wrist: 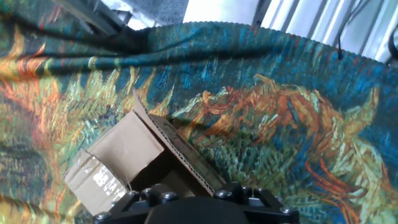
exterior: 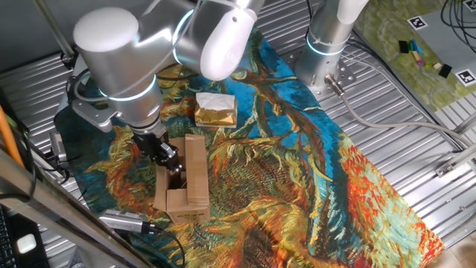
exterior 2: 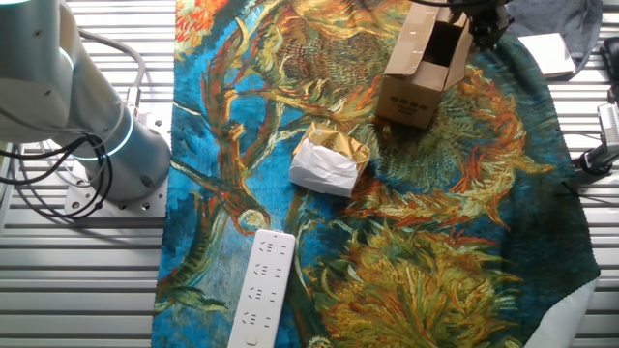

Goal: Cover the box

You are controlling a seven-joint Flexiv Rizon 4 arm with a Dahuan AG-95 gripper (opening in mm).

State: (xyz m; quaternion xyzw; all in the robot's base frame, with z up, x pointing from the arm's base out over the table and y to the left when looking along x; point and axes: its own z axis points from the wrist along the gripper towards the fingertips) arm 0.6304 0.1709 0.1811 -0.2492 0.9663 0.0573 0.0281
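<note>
Right now: some flaps are already folded down, so the closing is judged partly done.

Box: the box [exterior: 184,181] is sitting upright on the patterned cloth [exterior: 312,186], near the cloth's edge closest to the arm's hand in the one fixed view, with its mouth open and one long flap standing up.

Box, other side: in the other fixed view the box [exterior 2: 426,68] is lying toward the far right corner of the cloth, leaning slightly, its dark inside showing.

Step in hand: the gripper [exterior: 167,158] is hanging at the box's open top, apparently working on one raised flap.

Doing it well: I would be pushing the flap near its free edge, sweeping inward and down across the mouth, keeping the pressure light; the carton looks light and may be sliding or tipping on the soft cloth if pushed sideways.

Grip: the fingers are showing at the box's open top, and they are apart.

Arm pose: the arm [exterior: 141,52] is reaching over from the table's far edge, wrist bending steeply down onto the box.

Hand view: the box [wrist: 124,162] is filling the lower left, one flap jutting up.

Nearby: a crumpled paper packet [exterior: 216,109] is lying well apart, toward the cloth's middle; a white power strip [exterior 2: 261,290] is resting near the opposite edge.
</note>
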